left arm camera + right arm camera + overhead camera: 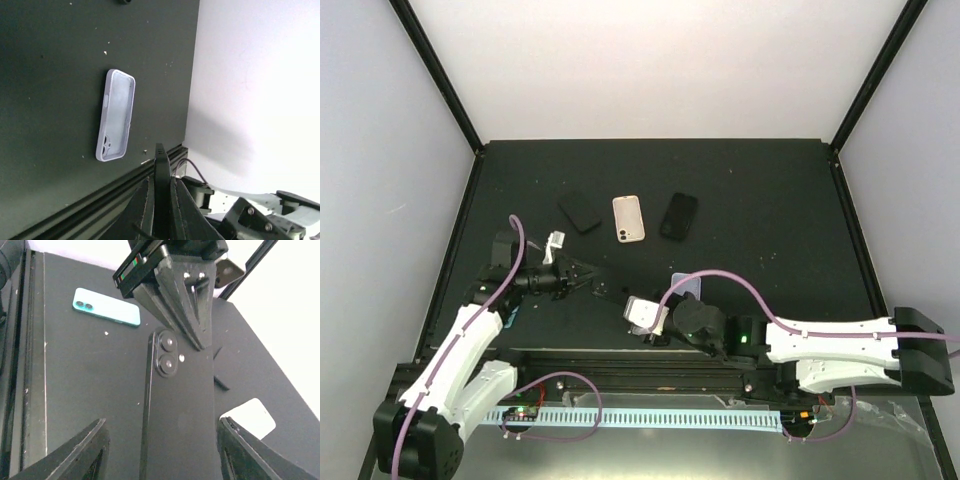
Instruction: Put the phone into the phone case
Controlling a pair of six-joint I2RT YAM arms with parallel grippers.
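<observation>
My left gripper (pixel 586 275) is shut on one end of a black phone (pixel 611 291), holding it above the table near the front edge. In the left wrist view the phone (pixel 161 160) shows edge-on between the shut fingers (pixel 146 197). In the right wrist view the phone (pixel 180 410) shows its back and two camera lenses, with the left gripper (pixel 200 337) pinching its far end. My right gripper (pixel 162 425) is open, a finger on each side of the phone with a gap on both sides. The lavender phone case (pixel 116 115) lies flat on the mat, open side up, partly hidden behind my right arm (pixel 687 283).
At the middle of the mat lie a black case (pixel 580 212), a white phone (pixel 629 219) and a black phone (pixel 679 216). A teal phone (pixel 106 307) lies near the front rail (pixel 27 365). White walls surround the mat.
</observation>
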